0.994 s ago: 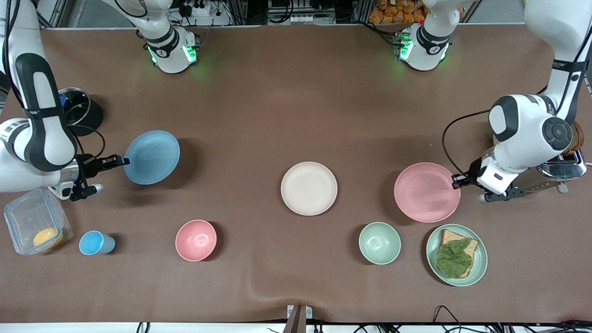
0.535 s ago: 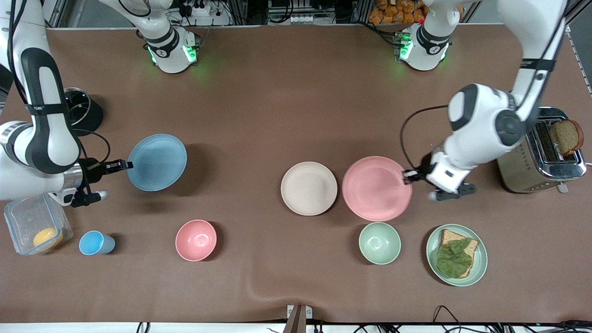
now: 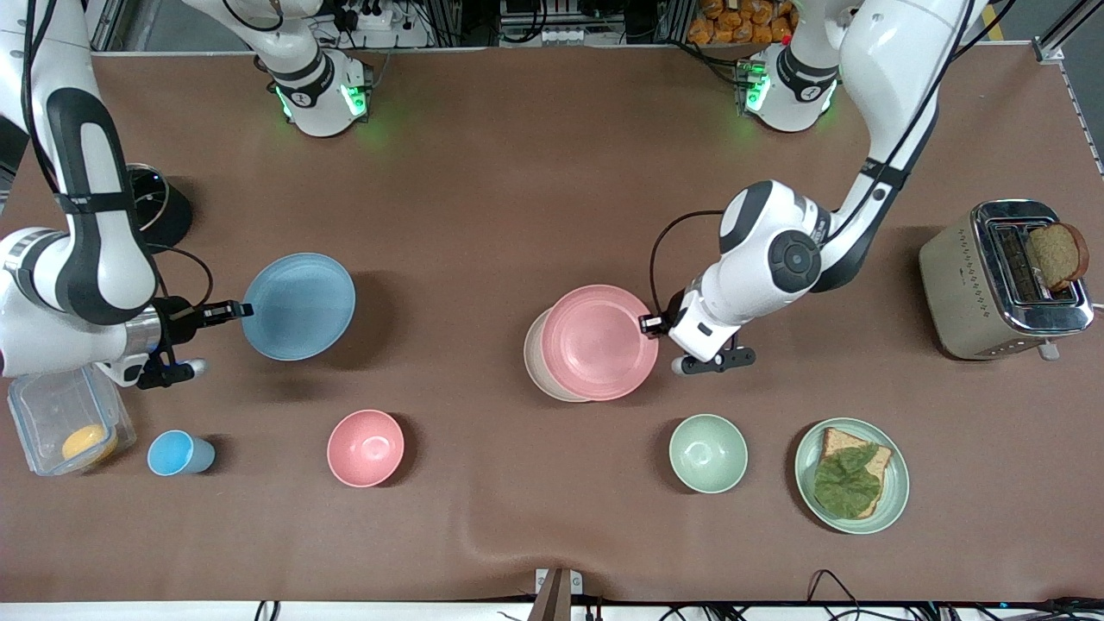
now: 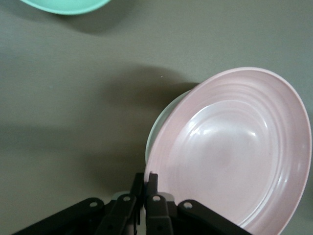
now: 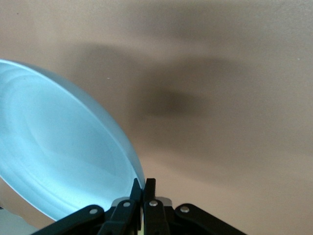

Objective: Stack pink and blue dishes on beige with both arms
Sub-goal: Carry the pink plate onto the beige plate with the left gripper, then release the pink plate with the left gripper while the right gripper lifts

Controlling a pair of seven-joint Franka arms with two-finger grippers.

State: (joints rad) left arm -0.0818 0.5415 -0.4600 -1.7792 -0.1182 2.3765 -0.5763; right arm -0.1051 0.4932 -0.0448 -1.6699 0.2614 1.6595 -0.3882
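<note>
We see the left gripper [image 3: 649,323] clamped on the rim of the pink plate [image 3: 595,341], held over the beige plate [image 3: 536,366] and covering most of it. The right gripper [image 3: 239,308] is pinched on the blue plate's [image 3: 299,305] rim, above the table toward the right arm's end. The clear box [image 3: 52,414] holds something yellow; the green plate [image 3: 893,500] carries bread under a leaf.

Bright even overhead light, soft shadows, sharp
</note>
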